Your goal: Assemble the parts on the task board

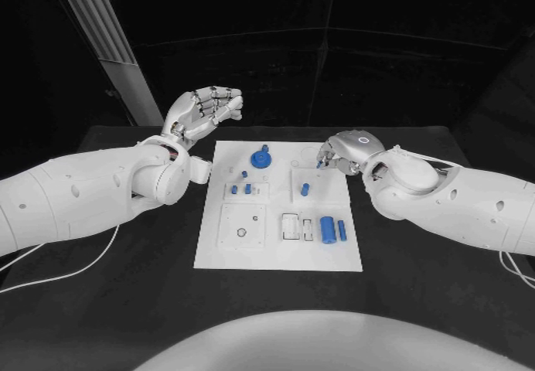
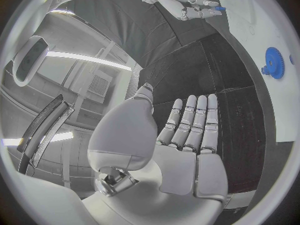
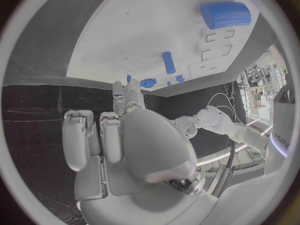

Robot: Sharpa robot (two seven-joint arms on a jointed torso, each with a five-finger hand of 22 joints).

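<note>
At ten o'clock off the flat white task board (image 1: 279, 255), left hand (image 1: 204, 110): white, fingers straight and apart, holding nothing. On the board: toothed blue gear (image 1: 261, 158), ribbed blue cylinder (image 1: 328, 229). At two o'clock, right hand (image 1: 348, 150): curled, pinching a small blue piece (image 1: 320, 164).

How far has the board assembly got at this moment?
Early to middle stage. A blue gear already sits on the task board, and small blue pegs stand nearby. The right hand pinches a small blue piece at the board's far edge. The left hand hovers open off the board. A blue cylinder and bar lie loose.
</note>
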